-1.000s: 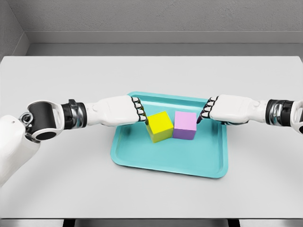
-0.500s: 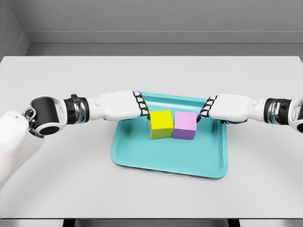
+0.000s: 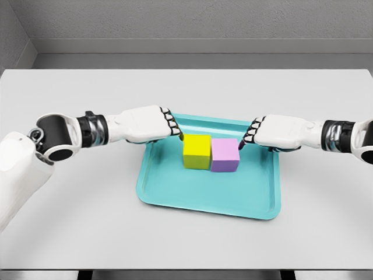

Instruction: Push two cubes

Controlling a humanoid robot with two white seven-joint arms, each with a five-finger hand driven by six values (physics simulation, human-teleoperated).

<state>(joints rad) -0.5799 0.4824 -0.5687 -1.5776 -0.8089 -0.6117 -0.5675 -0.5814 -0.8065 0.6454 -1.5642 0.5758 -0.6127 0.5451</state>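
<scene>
A yellow cube (image 3: 197, 151) and a purple cube (image 3: 225, 155) stand side by side, faces touching, on a teal tray (image 3: 204, 195). My left hand (image 3: 173, 126) has curled fingers, and its knuckles rest against the yellow cube's upper left corner. My right hand (image 3: 249, 134) is also curled, with its knuckles at the purple cube's upper right corner. Neither hand holds anything.
The tray lies in the middle of a pale grey table (image 3: 76, 216). A grey wall (image 3: 186, 23) runs behind the table's far edge.
The yellow cube has turned square. The purple cube has shifted slightly left. Both hands have moved a little up and inward.
</scene>
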